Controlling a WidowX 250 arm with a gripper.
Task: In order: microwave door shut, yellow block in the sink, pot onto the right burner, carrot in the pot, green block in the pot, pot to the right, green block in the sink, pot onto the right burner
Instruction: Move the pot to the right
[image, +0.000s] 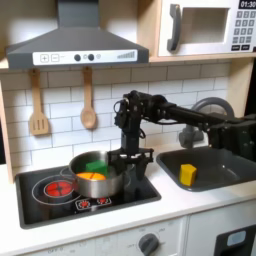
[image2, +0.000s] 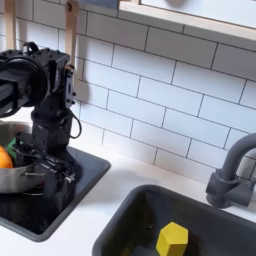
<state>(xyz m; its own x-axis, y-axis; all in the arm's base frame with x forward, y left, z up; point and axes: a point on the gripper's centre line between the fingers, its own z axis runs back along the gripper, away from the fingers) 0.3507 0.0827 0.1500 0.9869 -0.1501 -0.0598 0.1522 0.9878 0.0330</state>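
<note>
The steel pot (image: 95, 180) stands on the black cooktop (image: 40, 205), and its edge also shows at the second exterior view's left (image2: 10, 175). Inside it lie the orange carrot and the green block (image: 95, 165). My gripper (image: 131, 172) points straight down, low over the cooktop and close against the pot's right side, in both exterior views (image2: 55, 185). Its fingers look spread, with nothing clearly between them. The yellow block (image: 187, 174) lies in the dark sink (image: 225, 165), seen close up in the second exterior view (image2: 172, 240). The microwave door (image: 200, 28) is shut.
A dark arched faucet (image: 215, 108) (image2: 235, 170) rises behind the sink (image2: 130, 215), near the arm. Two wooden utensils (image: 88, 105) hang on the tiled wall under the range hood (image: 75, 45). White counter (image: 190, 200) runs in front of stove and sink.
</note>
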